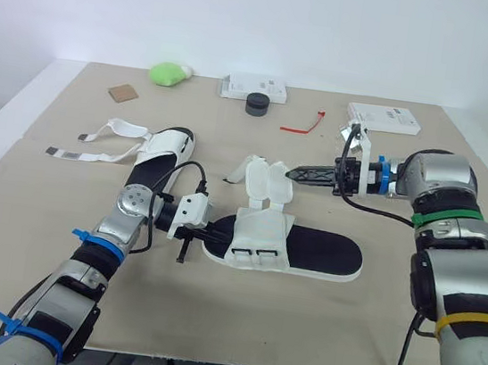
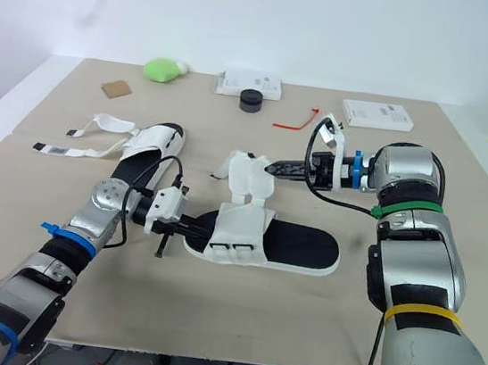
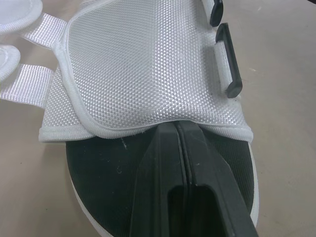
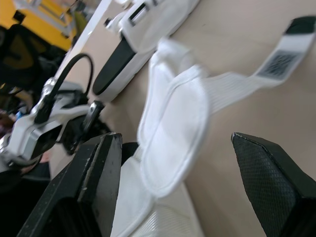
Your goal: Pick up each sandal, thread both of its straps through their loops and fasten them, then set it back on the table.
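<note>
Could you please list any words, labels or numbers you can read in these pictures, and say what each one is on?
None can be read.
Middle box: dark print marks, too small to read.
Right box: faint print, too small to read.
Strap end: dark speckled patch, too blurred to make out any letters.

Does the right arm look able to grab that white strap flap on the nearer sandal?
Probably yes: the right gripper is open and the strap flap lies just ahead between its fingers, nothing blocking.
</note>
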Robot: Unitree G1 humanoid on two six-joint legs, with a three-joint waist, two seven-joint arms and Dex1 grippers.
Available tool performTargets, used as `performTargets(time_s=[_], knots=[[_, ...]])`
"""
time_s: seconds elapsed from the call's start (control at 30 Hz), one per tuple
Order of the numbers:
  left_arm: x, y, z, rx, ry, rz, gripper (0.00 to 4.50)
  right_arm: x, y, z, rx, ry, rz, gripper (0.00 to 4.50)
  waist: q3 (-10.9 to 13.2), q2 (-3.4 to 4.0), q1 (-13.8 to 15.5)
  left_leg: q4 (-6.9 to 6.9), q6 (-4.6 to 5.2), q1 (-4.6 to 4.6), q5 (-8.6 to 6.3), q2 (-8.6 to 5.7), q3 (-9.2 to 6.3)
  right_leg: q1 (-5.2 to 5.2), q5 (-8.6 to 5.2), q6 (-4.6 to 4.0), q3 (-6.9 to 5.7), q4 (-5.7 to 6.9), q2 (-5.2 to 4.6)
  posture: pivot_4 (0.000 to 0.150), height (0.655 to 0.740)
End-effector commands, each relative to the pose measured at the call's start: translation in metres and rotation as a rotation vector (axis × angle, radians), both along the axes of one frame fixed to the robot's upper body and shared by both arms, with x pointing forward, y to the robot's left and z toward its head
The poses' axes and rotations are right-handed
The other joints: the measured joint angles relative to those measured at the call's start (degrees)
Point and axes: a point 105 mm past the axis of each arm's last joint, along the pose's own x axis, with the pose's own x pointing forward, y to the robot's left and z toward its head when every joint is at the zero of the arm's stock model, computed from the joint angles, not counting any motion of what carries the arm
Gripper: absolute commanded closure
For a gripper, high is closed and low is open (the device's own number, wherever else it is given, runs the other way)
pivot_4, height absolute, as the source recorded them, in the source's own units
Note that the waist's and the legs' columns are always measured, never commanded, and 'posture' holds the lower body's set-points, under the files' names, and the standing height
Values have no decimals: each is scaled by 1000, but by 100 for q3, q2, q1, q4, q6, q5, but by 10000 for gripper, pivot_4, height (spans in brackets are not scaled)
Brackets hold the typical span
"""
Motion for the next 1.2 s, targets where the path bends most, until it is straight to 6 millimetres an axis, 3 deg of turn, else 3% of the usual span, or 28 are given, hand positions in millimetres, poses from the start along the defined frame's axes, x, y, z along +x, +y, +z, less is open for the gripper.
performTargets(time_s=[0.03,0.3,0.63,0.77,0.9,1.07,1.2], knots=[[-20,7,-54,169,161,-11,45000,2,9,7,28,-26,25,6859,-1,2,-1,0,0,1,0,0,0,1,0,-1,0,0,1,1500,7400],[-21,6,-55,168,162,-14,45000,12,19,15,102,-74,-19,6859,-2,3,0,3,-1,3,2,-1,-1,5,3,-1,0,1,0,1500,7400],[-23,4,-57,162,169,-14,45000,10,20,17,106,-93,15,6859,-3,5,0,3,-1,4,1,-2,-2,8,3,3,0,1,0,1500,7400],[-21,3,-55,158,165,-10,45000,10,20,16,114,-95,19,23303,-4,6,0,3,-1,4,1,-2,-2,8,3,3,0,1,-1,1500,7400],[-21,2,-55,157,166,-11,45000,9,21,21,140,-120,35,43789,-4,6,1,3,-1,4,2,-4,-2,9,3,3,0,1,-2,1500,7400],[-23,2,-56,159,173,-18,45000,2,23,33,116,-295,128,44481,-4,6,2,3,-1,3,1,-5,-4,10,2,6,0,0,-2,1500,7400],[-24,1,-57,158,172,-18,45000,-41,25,20,40,-457,364,44481,-7,8,35,3,-4,0,0,-10,-17,18,-2,26,-6,0,-3,1500,7400]])
